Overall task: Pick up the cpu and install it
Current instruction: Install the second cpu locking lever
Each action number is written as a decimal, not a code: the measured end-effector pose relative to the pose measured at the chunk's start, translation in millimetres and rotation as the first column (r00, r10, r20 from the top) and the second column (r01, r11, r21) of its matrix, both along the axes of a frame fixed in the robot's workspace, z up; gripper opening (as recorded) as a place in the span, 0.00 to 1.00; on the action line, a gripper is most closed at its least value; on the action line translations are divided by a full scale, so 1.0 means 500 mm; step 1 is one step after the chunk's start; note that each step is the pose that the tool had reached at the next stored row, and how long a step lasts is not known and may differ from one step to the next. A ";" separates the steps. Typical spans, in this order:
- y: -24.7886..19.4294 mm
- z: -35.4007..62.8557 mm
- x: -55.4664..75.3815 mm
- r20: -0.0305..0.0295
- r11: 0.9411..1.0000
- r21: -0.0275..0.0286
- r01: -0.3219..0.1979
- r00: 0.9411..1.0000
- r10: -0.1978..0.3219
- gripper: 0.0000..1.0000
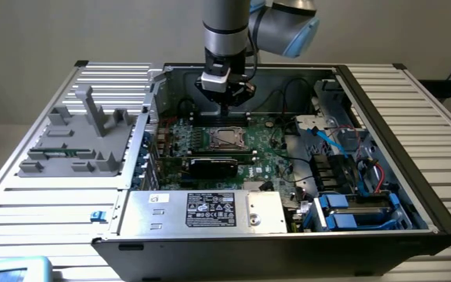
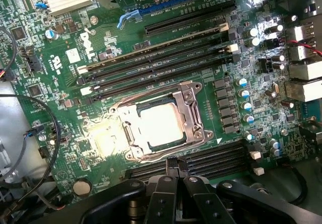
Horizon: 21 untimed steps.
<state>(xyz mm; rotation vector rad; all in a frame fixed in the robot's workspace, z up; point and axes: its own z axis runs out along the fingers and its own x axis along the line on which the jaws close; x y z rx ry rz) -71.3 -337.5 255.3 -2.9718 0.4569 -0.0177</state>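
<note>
One tool (image 1: 224, 108), fingers pressed together and holding nothing, is hovering over the cpu (image 2: 153, 125) in its socket frame (image 2: 160, 123); descending off-centre risks scraping it.

A Dell logo (image 2: 87, 37) is printed in white on the motherboard (image 2: 60, 108). Small print on the power supply's (image 1: 202, 210) black label (image 1: 215, 210) cannot be read.

claw (image 2: 175, 169) fingers cut by frame edge | cpu (image 2: 160, 126) glare-washed, perhaps seated in socket
</note>
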 end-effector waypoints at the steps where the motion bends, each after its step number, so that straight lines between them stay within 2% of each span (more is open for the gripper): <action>1: 0.0001 0.000 0.000 0.000 1.000 0.000 0.000 1.000 0.000 0.11; 8: -0.0019 0.000 0.000 0.000 1.000 0.000 0.000 1.000 0.000 0.11; 14: -0.0325 0.007 0.000 0.000 1.000 0.000 0.000 1.000 0.000 0.11; 21: -0.0626 0.015 -0.001 0.000 1.000 0.001 0.000 1.000 0.000 0.11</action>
